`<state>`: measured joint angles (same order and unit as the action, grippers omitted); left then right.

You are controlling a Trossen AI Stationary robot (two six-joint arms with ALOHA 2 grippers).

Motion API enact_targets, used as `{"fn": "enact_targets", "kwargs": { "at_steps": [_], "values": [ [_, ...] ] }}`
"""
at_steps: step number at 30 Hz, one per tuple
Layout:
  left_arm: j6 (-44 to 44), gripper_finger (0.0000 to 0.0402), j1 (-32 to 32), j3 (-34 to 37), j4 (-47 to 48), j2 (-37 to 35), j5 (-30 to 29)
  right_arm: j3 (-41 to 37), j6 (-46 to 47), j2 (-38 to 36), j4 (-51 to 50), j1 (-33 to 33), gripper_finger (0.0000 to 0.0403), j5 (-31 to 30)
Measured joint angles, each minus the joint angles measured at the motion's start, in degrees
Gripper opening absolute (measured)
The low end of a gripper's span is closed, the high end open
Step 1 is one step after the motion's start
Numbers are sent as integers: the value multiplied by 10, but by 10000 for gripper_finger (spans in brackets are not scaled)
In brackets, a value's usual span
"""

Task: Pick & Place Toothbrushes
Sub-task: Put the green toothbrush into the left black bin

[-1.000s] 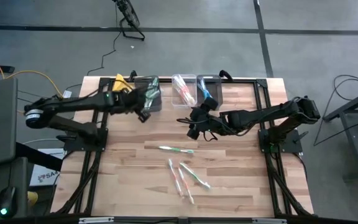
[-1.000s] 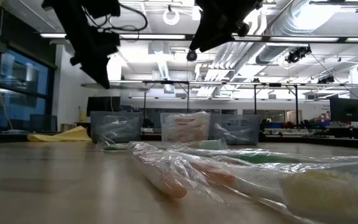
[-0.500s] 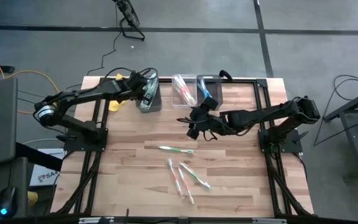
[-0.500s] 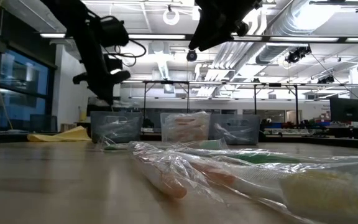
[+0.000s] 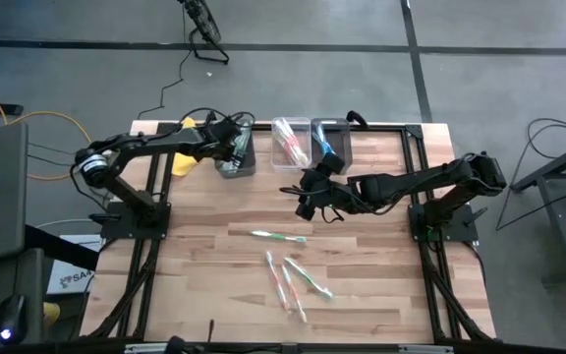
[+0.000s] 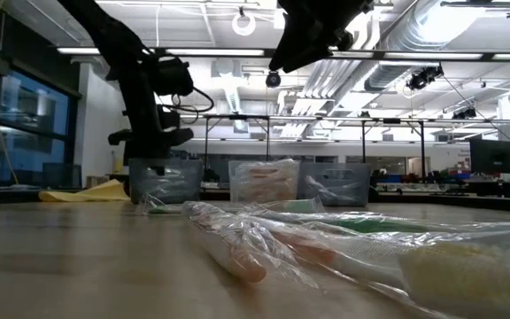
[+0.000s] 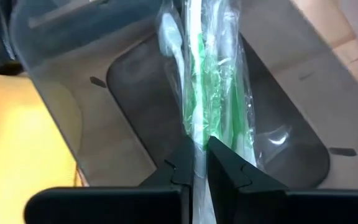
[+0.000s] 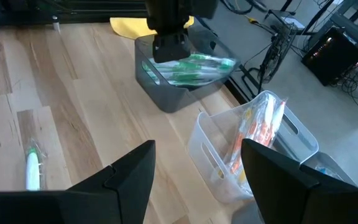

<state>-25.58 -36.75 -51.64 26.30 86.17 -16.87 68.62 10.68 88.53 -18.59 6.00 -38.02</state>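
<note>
Since the earlier frame the left arm has swung in over the grey bin (image 5: pixel 236 157) at the desk's (image 5: pixel 195 285) far edge; the right arm has not shifted. Left gripper (image 7: pixel 195 163): above the grey bin, fingers pinched narrow on a green-and-white wrapped toothbrush (image 7: pixel 199 93) that hangs into the bin. Yellow cloth (image 5: pixel 189 128): just left of the grey bin, partly under the arm. Clear bin (image 5: pixel 291 141): just right of the grey bin, holding wrapped pink and orange toothbrushes (image 8: pixel 253 134). Third bin (image 5: pixel 329 140): right again of the clear one, with blue-handled toothbrushes (image 5: pixel 324 146) inside. Right gripper (image 5: pixel 308 194): held above the desk, nearer the front than the clear bin, fingers spread wide, holding nothing. Loose toothbrushes: one green-and-white piece (image 5: pixel 278 236) lying well in front of the grey bin, and a small cluster of wrapped ones (image 5: pixel 293 282) nearer the front edge still.
</note>
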Motion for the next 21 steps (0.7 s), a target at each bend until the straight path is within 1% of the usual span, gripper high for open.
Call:
{"fn": "enact_targets", "kwargs": {
  "at_steps": [3,5,7,12,15,18,21],
  "values": [
    [6,19,0,0,0,4,13,0,0,0,0,0,231,0],
    [12,30,0,0,0,4,14,0,0,0,0,0,231,0],
    [14,50,0,0,0,3,15,0,0,0,0,0,231,0],
    [18,117,0,0,2,2,15,0,1,0,0,0,231,0],
    [31,148,0,-2,8,2,15,0,2,0,0,0,231,0],
    [47,165,1,-6,17,-14,15,0,13,0,-2,0,231,11],
    [70,169,12,-7,15,-42,13,0,18,0,-14,0,231,39]
  ]
}}
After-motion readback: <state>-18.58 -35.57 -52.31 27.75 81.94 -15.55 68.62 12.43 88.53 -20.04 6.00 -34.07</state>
